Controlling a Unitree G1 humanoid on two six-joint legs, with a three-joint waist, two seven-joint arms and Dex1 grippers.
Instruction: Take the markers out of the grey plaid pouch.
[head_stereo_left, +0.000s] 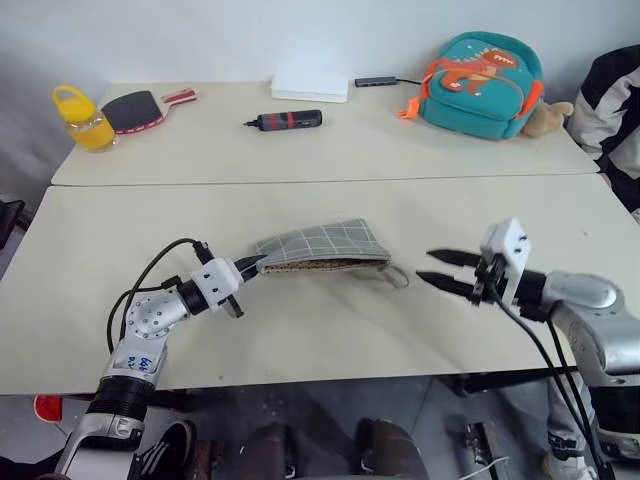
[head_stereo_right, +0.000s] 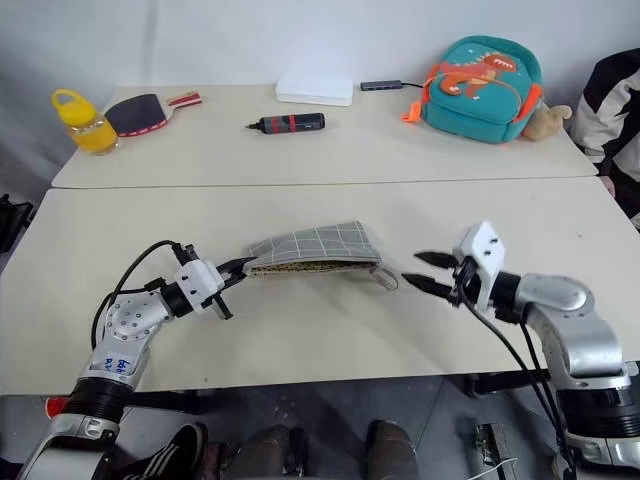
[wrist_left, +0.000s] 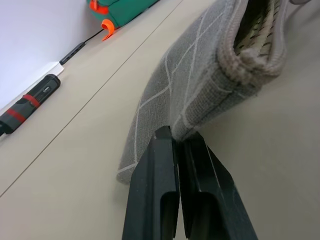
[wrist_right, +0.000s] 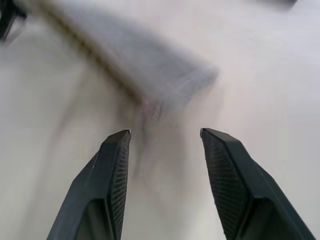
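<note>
The grey plaid pouch (head_stereo_left: 322, 243) lies on the near table, its mouth open toward me and showing tan lining. My left gripper (head_stereo_left: 252, 264) is shut on the pouch's left corner; in the left wrist view the fingertips (wrist_left: 165, 137) pinch the fabric edge (wrist_left: 200, 95). My right gripper (head_stereo_left: 433, 268) hovers open just right of the pouch's wrist loop (head_stereo_left: 398, 275), holding nothing; its fingers (wrist_right: 116, 150) stand well apart. The markers are hidden.
On the far table are a black cylinder with a red band (head_stereo_left: 290, 120), a white box (head_stereo_left: 310, 87), a teal dinosaur backpack (head_stereo_left: 482, 85), a paddle (head_stereo_left: 133, 110) and a yellow bottle (head_stereo_left: 85, 120). A person's striped sleeve (head_stereo_left: 615, 105) is at the right edge.
</note>
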